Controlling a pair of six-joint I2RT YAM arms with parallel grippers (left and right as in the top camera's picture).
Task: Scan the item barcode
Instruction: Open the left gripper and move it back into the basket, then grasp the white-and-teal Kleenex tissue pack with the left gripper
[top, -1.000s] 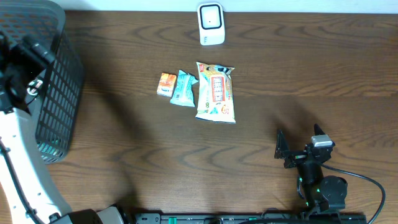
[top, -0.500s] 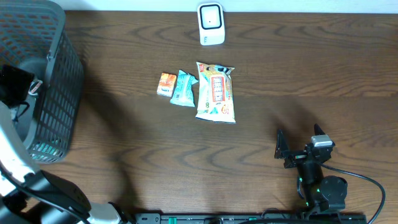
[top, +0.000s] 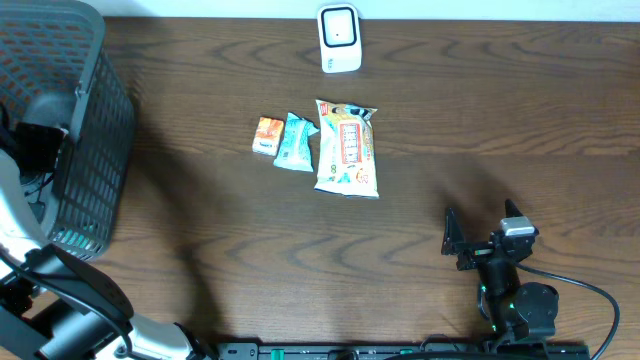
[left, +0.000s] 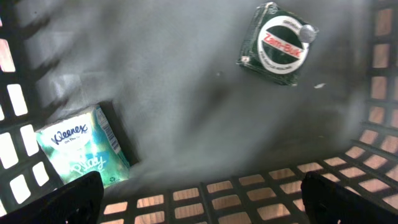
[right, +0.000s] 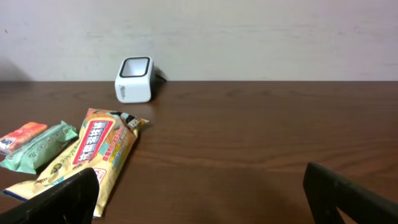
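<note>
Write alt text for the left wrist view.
Looking down into a grey mesh basket: a Kleenex tissue pack lies at lower left, a dark green box at upper right. The left gripper, open and empty, frames the bottom corners.

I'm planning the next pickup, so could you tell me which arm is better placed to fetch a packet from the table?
Probably the right: the right gripper, open, faces the packets and scanner, while the left gripper hangs over the basket, farther away.
</note>
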